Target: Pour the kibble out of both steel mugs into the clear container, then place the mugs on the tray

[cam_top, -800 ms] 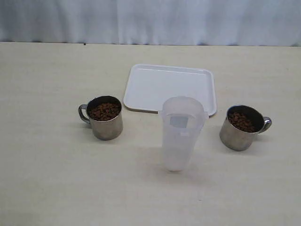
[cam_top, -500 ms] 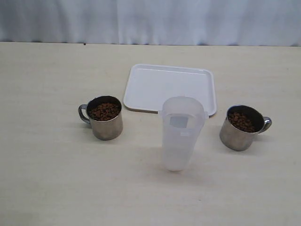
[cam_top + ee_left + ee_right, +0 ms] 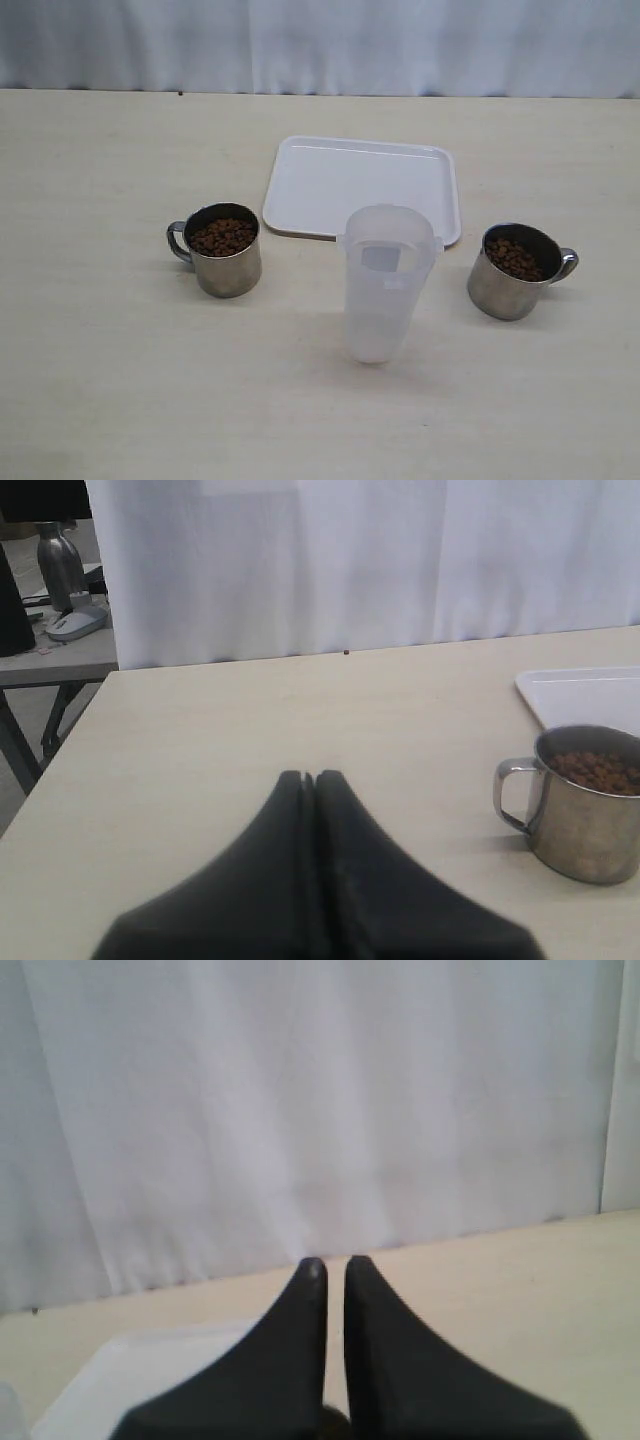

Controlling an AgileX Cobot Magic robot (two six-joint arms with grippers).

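Plainly the black left gripper (image 3: 308, 777) and black right gripper (image 3: 335, 1263) were closed tight, holding nothing. The short shiny steel mug (image 3: 230, 272) of brown kibble (image 3: 223, 237) stood at the exterior view's centre-left, handle pointing left, on the left gripper's side.

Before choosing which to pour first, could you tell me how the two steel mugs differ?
In the exterior view, the left mug stands left of the clear container with its handle pointing left; the right mug stands right of it, handle pointing right. The left mug's kibble seems nearer the rim than the right mug's. Both are upright, shiny steel.
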